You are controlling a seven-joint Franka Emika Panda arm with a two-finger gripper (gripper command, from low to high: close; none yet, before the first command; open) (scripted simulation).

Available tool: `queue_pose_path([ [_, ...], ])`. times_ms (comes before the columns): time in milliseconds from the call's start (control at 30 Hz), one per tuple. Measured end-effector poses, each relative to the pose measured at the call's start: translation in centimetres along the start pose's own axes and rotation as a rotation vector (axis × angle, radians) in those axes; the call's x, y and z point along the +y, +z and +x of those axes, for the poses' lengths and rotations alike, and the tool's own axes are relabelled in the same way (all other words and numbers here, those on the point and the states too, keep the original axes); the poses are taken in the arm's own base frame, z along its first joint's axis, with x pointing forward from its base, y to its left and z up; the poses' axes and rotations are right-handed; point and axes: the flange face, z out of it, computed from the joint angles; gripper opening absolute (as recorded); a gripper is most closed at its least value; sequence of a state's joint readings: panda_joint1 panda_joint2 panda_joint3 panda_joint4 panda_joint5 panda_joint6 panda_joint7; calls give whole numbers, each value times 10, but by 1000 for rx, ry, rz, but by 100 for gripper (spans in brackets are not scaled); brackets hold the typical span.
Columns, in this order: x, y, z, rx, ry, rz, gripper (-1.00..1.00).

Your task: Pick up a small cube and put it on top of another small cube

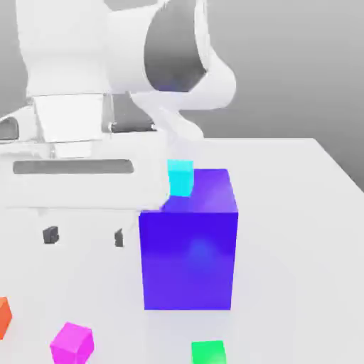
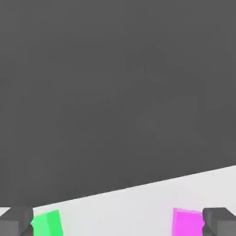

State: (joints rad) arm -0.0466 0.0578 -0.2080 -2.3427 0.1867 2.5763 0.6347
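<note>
- Pale, nearly white table (image 1: 298,249) spreads beneath everything, with a grey backdrop (image 1: 284,64) behind its far edge.
- Above it, toward the exterior view's left, hangs the gripper (image 1: 84,236), its two dark fingertips spread well apart with nothing between them.
- A large blue block (image 1: 188,259) stands just beside the gripper, toward the exterior view's right.
- One small cyan cube (image 1: 180,178) appears at the blue block's top, partly hidden by the white hand (image 1: 85,170).
- Near the front lies a small magenta cube (image 1: 72,344), turned at an angle.
- A small green cube (image 1: 208,352) sits in front of the blue block, cut by the frame.
- At the exterior view's left edge, part of an orange-red object (image 1: 3,318) is visible.
</note>
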Motion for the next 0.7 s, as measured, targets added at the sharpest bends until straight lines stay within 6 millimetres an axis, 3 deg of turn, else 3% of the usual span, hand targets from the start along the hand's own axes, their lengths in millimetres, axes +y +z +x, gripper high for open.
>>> queue_pose_path([
  [233,63,111,12,-55,67,-171,0],
  [367,80,166,11,-59,74,-194,0],
  [400,83,179,9,-60,75,-195,-100],
  [600,84,186,8,-61,76,-195,-100],
  [700,79,162,11,-60,75,-195,-100],
])
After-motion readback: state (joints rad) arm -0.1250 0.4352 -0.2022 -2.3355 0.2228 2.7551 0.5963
